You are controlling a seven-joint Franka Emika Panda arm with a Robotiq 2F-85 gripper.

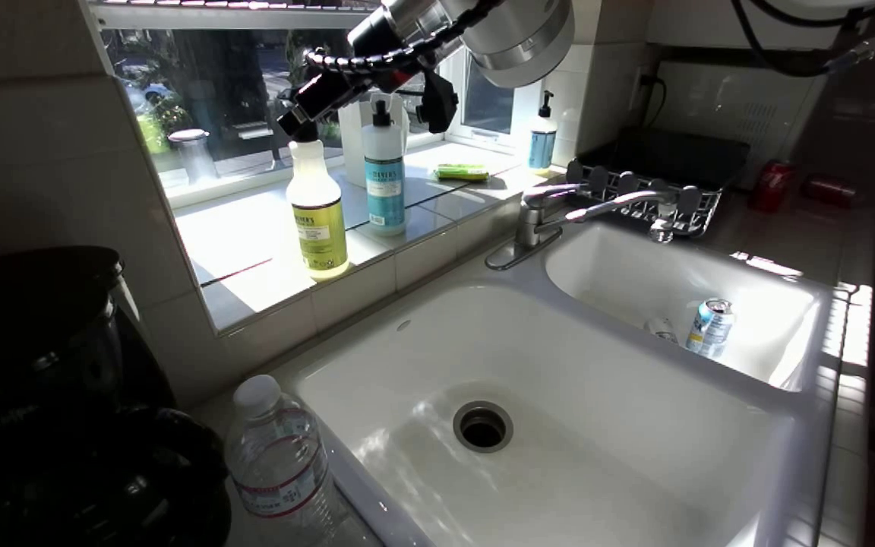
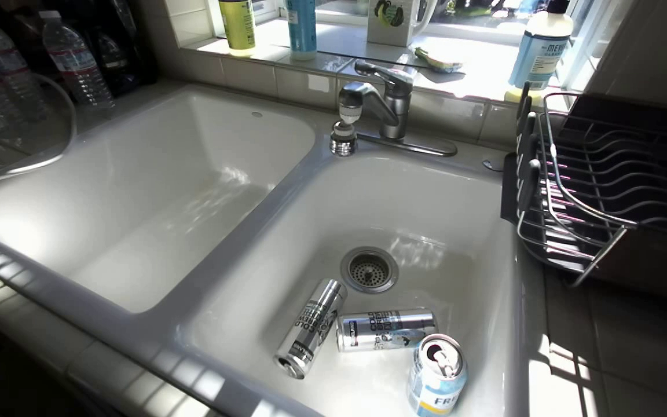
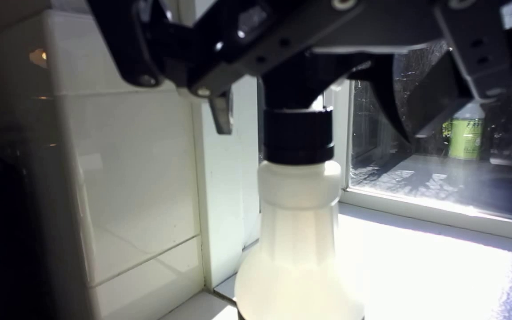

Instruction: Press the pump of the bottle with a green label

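Bottle (image 1: 318, 235), green-labelled: upright on sill (image 1: 251, 289), near front edge, just above sink (image 1: 597, 387), apart from blue bottle (image 1: 385, 178). Head (image 3: 285, 93) half lost behind gripper (image 3: 325, 126); readable in wrist view: black collar (image 3: 298, 135) below and, to one side, curved black trigger (image 3: 387, 95), going by shape a spray lever rather than push-down pump.

Gripper: jaws wide apart, one finger (image 3: 222, 113) to either side of head, nothing clamped. Gap plain between that finger and collar. Contact with trigger: cannot tell.

Progress: reach apparently done, right bottle chosen, head between jaws. Press itself seemingly yet to make: no grip, no visible squeeze, no spray in sight.

Left to do, by judgement: close on trigger, draw toward body of bottle, then release and back clear. Worth watching: high, off-centre pull on narrow head, likely to tip or twist bottle, with sill edge close by. Small shift perhaps needed first, with trigger a little aside of jaw centre.
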